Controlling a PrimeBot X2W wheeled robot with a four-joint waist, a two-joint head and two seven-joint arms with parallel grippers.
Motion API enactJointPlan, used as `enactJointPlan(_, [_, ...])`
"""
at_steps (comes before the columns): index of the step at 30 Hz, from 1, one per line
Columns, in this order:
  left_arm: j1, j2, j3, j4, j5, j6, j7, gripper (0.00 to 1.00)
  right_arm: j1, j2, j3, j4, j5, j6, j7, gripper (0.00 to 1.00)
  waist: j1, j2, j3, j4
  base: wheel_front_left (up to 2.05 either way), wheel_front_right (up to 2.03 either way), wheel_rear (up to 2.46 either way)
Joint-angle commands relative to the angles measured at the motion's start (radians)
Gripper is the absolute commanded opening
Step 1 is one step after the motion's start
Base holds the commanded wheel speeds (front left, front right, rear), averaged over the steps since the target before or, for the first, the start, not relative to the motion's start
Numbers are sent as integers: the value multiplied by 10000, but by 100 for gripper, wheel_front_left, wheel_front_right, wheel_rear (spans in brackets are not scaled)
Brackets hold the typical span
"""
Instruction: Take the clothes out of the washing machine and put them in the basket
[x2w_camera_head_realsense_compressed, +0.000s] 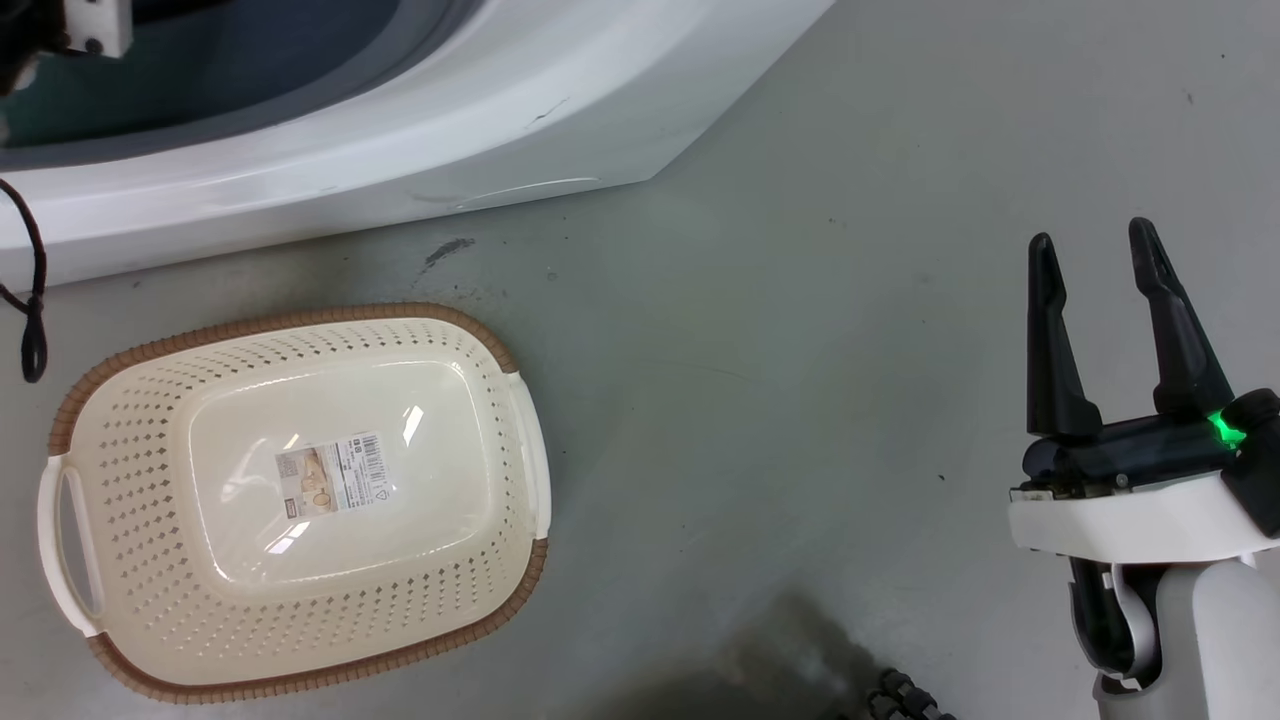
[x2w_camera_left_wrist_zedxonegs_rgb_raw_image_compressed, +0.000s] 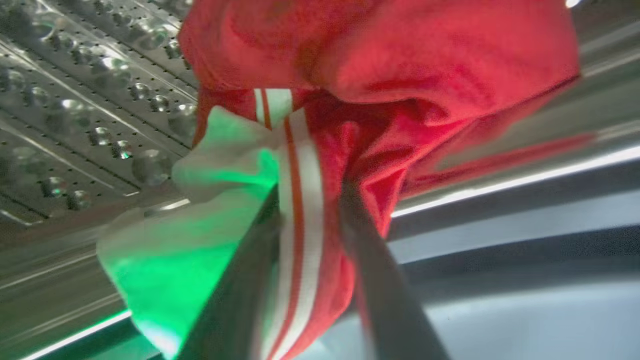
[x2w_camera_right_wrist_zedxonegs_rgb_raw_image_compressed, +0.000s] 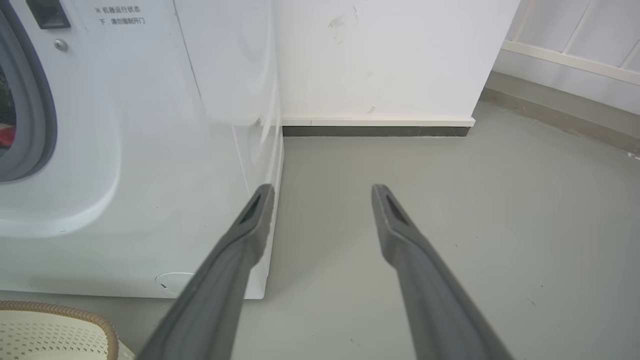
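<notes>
Washer (x2w_camera_head_realsense_compressed: 400, 150): one.
Basket (x2w_camera_head_realsense_compressed: 300, 318): one, with two handles (x2w_camera_head_realsense_compressed: 530, 460) and one label (x2w_camera_head_realsense_compressed: 333, 474).
Red garment (x2w_camera_left_wrist_zedxonegs_rgb_raw_image_compressed: 400, 75): one bundle; whether it holds more than one piece cannot be told.
Grippers: two, left gripper (x2w_camera_left_wrist_zedxonegs_rgb_raw_image_compressed: 310, 192) and right gripper (x2w_camera_head_realsense_compressed: 1090, 235), two fingers (x2w_camera_head_realsense_compressed: 1050, 340) each.
Black cord (x2w_camera_head_realsense_compressed: 35, 300): one.

The right arm (x2w_camera_head_realsense_compressed: 1130, 525) is glossy white, with two long tapered black fingers (x2w_camera_head_realsense_compressed: 1050, 350) and a green light (x2w_camera_head_realsense_compressed: 1222, 428).

Head camera looks down, sharing basket (x2w_camera_head_realsense_compressed: 130, 430) and washing machine (x2w_camera_head_realsense_compressed: 400, 130) with the low right-wrist camera.
</notes>
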Motion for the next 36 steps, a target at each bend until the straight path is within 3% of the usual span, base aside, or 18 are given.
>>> enactJointPlan(1, [306,49,-134,36,-62,-26,64,0,-116,19,-21,12,53,-7,-21,100,0,0,-8,-18,0,0,0])
enactJointPlan(11, [1195,-235,61,-72,-700,-12,-1854,0,351,20,-143,129,-313,-7,-21,100,0,0,-1165,419,0,0,0])
enactJointPlan(19, [2743,-836,-651,-915,-1619,-16,-3318,0,840,13,-364,269,-767,-7,-21,100,0,0,-2392,1352,0,0,0])
enactJointPlan(36, [4900,-581,-1610,-2732,-2907,-18,-5710,0,1782,13,-490,522,-1147,-7,-21,100,0,0,-4173,2419,0,0,0])
